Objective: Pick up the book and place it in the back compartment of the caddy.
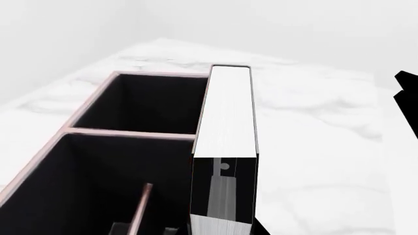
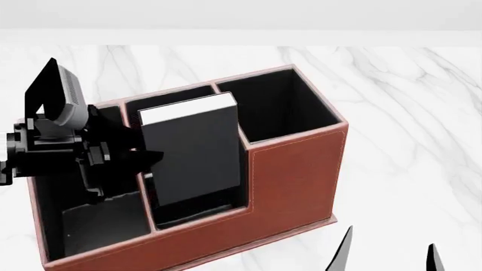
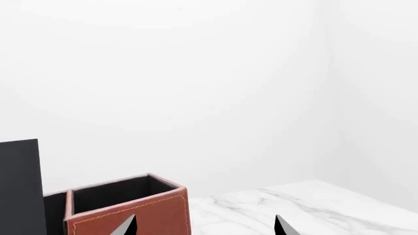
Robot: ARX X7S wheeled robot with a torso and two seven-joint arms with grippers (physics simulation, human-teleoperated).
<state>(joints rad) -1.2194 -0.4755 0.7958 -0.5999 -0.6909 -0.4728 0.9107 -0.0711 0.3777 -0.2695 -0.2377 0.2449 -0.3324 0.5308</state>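
1. Black book (image 2: 194,153) stands upright, leaning slightly, in the low-front middle cell (image 2: 197,214) of the caddy (image 2: 294,180); white page edges face up.
2. Book's top sticks well above the cut-down front wall; its lower edge is in view, with the cell's dark inside showing below it.
3. Left gripper (image 2: 139,161) sits at the book's left side, over the caddy's left cell. Fingers reach to the book's edge; can't tell if they're clamped on it or just apart.
4. Left wrist view: book (image 1: 225,127) fills the centre, page edges up, dark caddy cells (image 1: 140,105) beside it, a reflection of gripper parts on the cover.
5. Right gripper (image 2: 384,257) hangs low, near the caddy's front right corner, tips apart, holding nothing, clear of the caddy.
6. Right wrist view: fingertips (image 3: 127,226) spread, caddy's right end cell (image 3: 127,205) just ahead, book edge (image 3: 19,186) beside it.
7. White marble table (image 2: 407,113) under all.
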